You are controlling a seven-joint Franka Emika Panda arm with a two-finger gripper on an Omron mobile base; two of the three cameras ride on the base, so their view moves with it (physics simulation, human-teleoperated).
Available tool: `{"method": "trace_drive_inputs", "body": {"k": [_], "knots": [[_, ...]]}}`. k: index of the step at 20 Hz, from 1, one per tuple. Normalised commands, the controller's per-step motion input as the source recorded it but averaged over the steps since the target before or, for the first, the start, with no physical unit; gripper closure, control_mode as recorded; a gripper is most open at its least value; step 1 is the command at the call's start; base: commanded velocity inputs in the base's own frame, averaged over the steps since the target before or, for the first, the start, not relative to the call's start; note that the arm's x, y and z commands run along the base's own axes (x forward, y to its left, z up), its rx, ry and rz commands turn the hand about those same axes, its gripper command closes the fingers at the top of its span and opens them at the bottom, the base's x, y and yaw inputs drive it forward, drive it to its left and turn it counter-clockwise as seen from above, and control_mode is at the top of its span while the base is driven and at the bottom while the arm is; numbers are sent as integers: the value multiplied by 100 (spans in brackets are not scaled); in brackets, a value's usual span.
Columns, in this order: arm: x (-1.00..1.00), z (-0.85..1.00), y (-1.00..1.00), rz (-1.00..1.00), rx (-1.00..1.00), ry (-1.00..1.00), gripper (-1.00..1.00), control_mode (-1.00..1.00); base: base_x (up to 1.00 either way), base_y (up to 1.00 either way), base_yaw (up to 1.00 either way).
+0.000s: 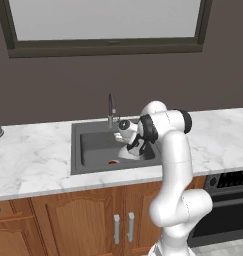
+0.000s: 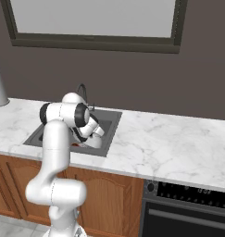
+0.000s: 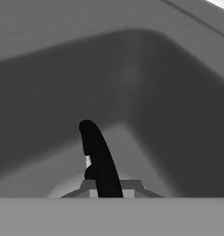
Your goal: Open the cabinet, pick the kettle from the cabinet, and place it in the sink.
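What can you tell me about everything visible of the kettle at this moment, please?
The kettle is low inside the dark grey sink, near its right wall; whether it rests on the floor cannot be told. Little shows: a pale, silver-white rounded body, largely hidden behind the arm. In the hand view its thin black arched handle rises between the closed tool, which grips it from above.

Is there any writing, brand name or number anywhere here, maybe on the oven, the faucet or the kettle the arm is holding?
None can be read.
Oven: small pale marks on its dark panel, too blurred to read.
Faucet: no label.
Kettle, held in the sink: no marking visible on its silver body or black handle.
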Motion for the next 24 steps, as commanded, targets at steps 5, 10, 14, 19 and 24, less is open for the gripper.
{"method": "trace_drive_inputs", "body": {"k": [5, 10, 14, 19, 24], "knots": [[9, -13, 0, 0, 0, 0, 100, -100, 0, 0, 0], [9, -15, 0, 0, 0, 0, 100, -100, 0, 0, 0], [0, -20, 0, 0, 0, 0, 100, -100, 0, 0, 0], [-1, -23, -2, 0, 0, 0, 100, -100, 0, 0, 0], [-3, -22, -5, 0, 0, 0, -100, -100, 0, 0, 0]]}}
